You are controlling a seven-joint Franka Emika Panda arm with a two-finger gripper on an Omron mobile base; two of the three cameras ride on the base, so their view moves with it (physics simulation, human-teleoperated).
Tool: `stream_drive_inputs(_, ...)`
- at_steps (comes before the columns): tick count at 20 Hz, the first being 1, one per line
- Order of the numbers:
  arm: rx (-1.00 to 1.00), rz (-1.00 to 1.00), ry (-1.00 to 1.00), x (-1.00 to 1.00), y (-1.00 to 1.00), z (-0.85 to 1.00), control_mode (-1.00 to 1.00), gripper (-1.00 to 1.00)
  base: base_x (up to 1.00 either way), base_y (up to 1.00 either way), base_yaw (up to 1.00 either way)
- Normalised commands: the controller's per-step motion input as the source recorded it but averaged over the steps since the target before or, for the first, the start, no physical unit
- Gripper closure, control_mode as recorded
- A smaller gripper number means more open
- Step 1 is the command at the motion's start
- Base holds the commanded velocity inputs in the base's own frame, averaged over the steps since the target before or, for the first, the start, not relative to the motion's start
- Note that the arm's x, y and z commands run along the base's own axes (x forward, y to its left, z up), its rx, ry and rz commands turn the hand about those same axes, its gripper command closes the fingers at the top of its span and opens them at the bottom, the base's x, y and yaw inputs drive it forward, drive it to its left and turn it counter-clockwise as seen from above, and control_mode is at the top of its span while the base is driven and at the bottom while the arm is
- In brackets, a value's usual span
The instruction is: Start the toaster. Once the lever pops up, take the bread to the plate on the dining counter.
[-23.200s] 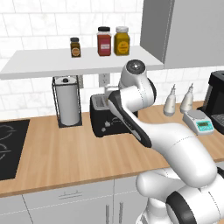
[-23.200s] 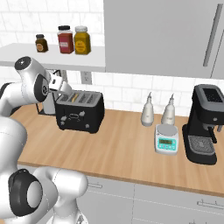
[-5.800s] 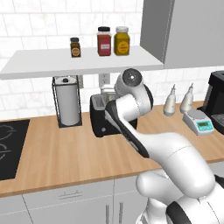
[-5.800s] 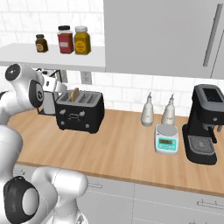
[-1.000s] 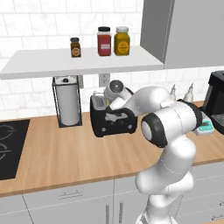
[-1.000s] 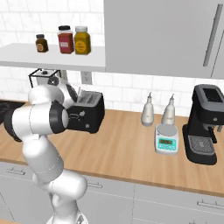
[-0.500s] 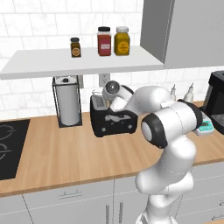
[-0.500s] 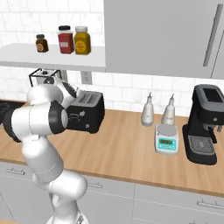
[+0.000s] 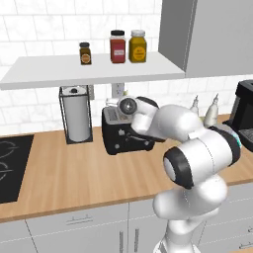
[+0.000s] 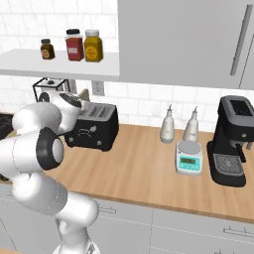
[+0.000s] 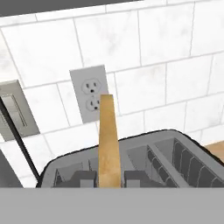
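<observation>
Hand view is showing the bread (image 11: 108, 140) raised up out of the toaster (image 11: 175, 153) slot, with the gripper (image 11: 109, 178) clamping both fingers on its lower edge, seemingly having already lifted it out.

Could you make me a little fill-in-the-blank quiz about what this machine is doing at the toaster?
1. The pincer is shut on the slice of ____ held above the toaster.
2. On the tiled wall behind the toaster is a white power ____.
3. The shelf above the worktop holds ____ jars.
4. Left of the toaster stands a roll of paper ____ in a wire holder.

Missing words: bread; outlet; three; towel
</observation>
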Motion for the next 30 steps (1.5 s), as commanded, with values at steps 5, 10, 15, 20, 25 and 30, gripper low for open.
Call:
stream_drive_inputs(5,0.04,-0.06,-0.15,-0.39,0.0,0.75,-1.0,1.0,0.0,0.0,0.0)
stream_drive_inputs(10,0.08,-0.09,0.01,-0.4,0.0,0.8,-1.0,1.0,0.0,0.0,0.0)
stream_drive_inputs(15,0.14,-0.1,0.13,-0.7,0.0,0.75,-1.0,1.0,0.0,0.0,0.0)
stream_drive_inputs(20,0.17,-0.09,0.29,-0.63,0.0,0.82,-1.0,1.0,0.0,0.0,0.0)
stream_drive_inputs(25,0.17,-0.05,0.3,-0.63,0.0,0.98,-1.0,1.0,0.0,0.0,0.0)
stream_drive_inputs(30,0.12,-0.03,0.33,-0.68,0.0,0.8,-1.0,1.0,0.0,0.0,0.0)
